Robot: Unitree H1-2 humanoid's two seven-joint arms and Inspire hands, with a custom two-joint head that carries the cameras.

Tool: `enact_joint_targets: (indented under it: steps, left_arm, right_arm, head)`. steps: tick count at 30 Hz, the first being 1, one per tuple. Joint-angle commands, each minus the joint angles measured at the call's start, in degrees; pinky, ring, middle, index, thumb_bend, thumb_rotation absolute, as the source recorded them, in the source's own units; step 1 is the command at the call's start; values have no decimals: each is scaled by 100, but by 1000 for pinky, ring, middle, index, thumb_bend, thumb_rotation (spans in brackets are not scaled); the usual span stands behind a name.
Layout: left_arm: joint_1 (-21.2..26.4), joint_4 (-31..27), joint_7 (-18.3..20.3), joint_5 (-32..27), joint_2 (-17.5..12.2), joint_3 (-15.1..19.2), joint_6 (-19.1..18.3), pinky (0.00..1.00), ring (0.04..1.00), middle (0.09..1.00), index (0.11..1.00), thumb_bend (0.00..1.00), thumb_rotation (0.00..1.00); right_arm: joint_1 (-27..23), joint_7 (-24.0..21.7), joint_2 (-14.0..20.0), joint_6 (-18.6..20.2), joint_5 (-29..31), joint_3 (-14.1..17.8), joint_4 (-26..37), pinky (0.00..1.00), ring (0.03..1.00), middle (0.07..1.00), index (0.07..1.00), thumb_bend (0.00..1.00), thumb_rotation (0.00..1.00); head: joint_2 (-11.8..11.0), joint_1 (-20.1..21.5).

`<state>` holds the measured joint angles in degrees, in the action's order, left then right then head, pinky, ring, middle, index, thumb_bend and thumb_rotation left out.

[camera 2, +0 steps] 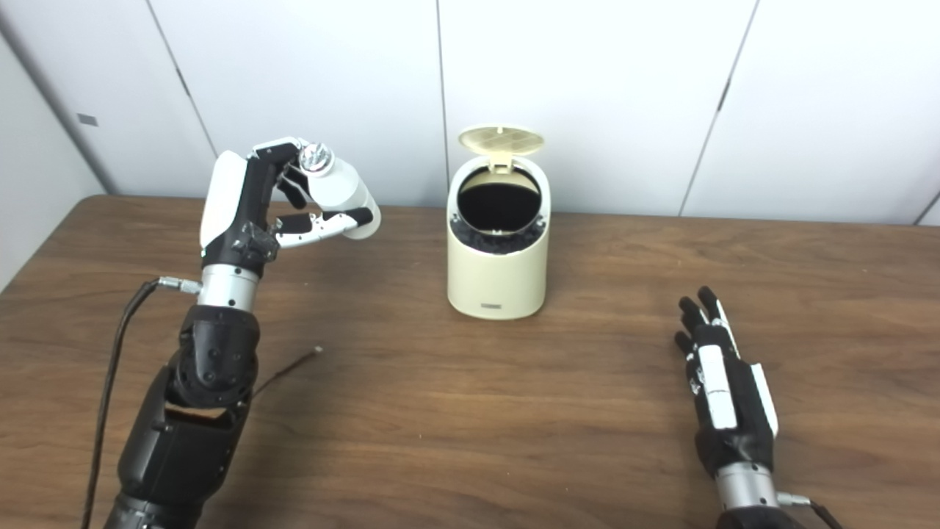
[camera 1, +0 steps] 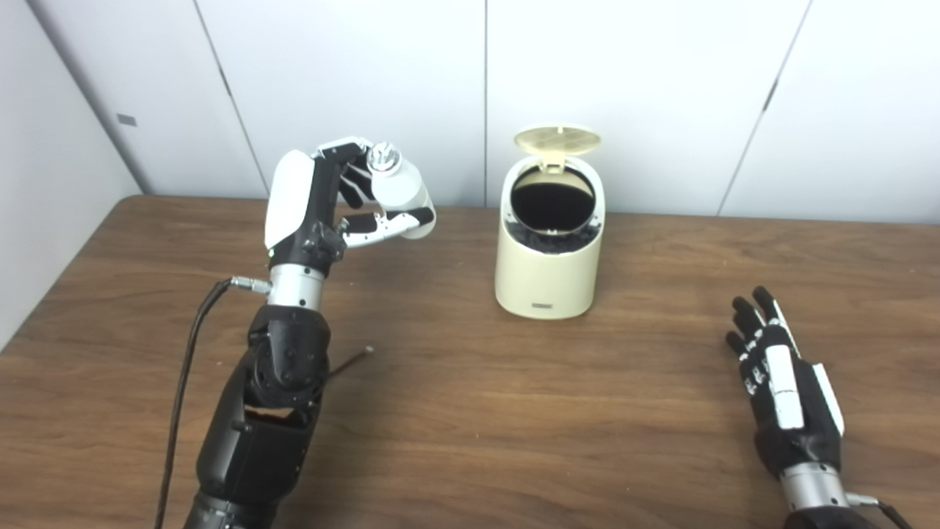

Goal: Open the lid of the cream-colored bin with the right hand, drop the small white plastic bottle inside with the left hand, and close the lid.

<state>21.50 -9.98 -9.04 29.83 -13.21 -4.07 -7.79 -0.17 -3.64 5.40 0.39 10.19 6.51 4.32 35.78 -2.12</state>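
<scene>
- Bottle (camera 1: 397, 185) held above the table (camera 1: 470, 411), tilted, left of the bin (camera 1: 548, 250) and apart from it.
- Left hand (camera 1: 330, 202) raised, fingers curled around the bottle.
- Bin upright mid-table, lid (camera 1: 557, 139) standing open, dark inside.
- Right hand (camera 1: 780, 375) low near the table, well right of the bin, fingers straight, holding nothing.

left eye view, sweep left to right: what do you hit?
left hand → small white plastic bottle held in it → cream-colored bin, lid up → right hand, open, near the table.
</scene>
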Motion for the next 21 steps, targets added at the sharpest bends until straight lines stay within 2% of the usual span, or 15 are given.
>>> enact_joint_targets:
  steps: [1, 4, 9, 14, 17, 21]
  left_arm:
    - [216, -334, -100, 261, -14, -6, 220, 335, 434, 505, 482, 474, 0]
    - [227, -454, -124, 378, 30, -62, 382, 330, 431, 502, 485, 474, 0]
    - [291, -503, -112, 499, 171, -140, 652, 330, 428, 505, 489, 473, 0]
    - [396, -477, -84, 642, 316, -190, 746, 337, 424, 505, 491, 474, 0]
    - [491, -403, -104, 790, 410, -217, 763, 340, 421, 503, 490, 474, 0]
    - [647, -142, -173, 742, 515, -240, 976, 331, 423, 512, 491, 473, 0]
  right_arm:
    - [-22, 15, -126, -177, 36, -27, -110, 942, 959, 921, 956, 655, 806]
    - [-35, -1, -171, -253, 0, -61, -162, 935, 966, 928, 961, 654, 804]
    - [-22, -37, -204, -284, -8, -106, -171, 934, 974, 945, 971, 586, 825]
    - [-8, -22, -232, -282, -25, -125, -170, 942, 978, 947, 972, 573, 834]
    - [-15, 11, -249, -309, -88, -132, -188, 938, 974, 943, 971, 558, 835]
    - [-17, 41, -244, -344, -222, -154, -209, 945, 976, 946, 973, 563, 841]
  head:
    - [-35, 58]
    - [-133, 175]
    - [-218, 268]
    - [-271, 343]
    - [-301, 392]
    - [-323, 406]
